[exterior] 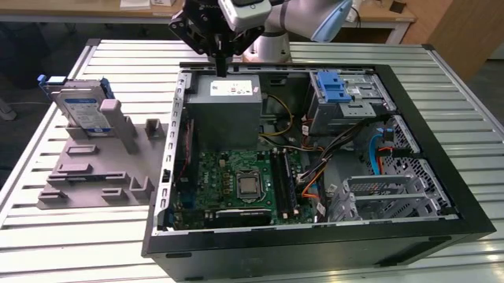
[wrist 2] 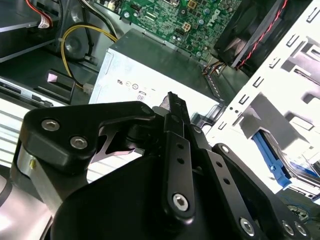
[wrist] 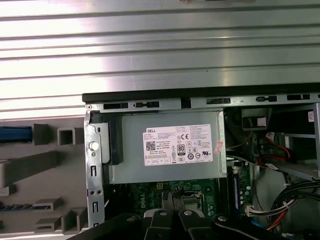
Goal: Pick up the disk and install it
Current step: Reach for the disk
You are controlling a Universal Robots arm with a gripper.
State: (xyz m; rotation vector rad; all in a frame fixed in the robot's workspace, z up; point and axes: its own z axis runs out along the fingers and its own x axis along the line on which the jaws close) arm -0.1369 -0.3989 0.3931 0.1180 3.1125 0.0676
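Fingers (wrist 2: 175, 117), pressed together and empty, hang above the power supply (exterior: 228, 109). The disk (exterior: 82, 111) stands unpicked in its rack (exterior: 94, 171), nine o'clock from the case (exterior: 315, 250) in the exterior view. Installation outstanding.

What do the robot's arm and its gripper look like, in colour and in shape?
The arm is made of round silver-grey tubes, with a light blue cap at a joint. A white block sits at its wrist. The gripper is black: flat angular link bars, joined by silver screws, which narrow to slim fingers.
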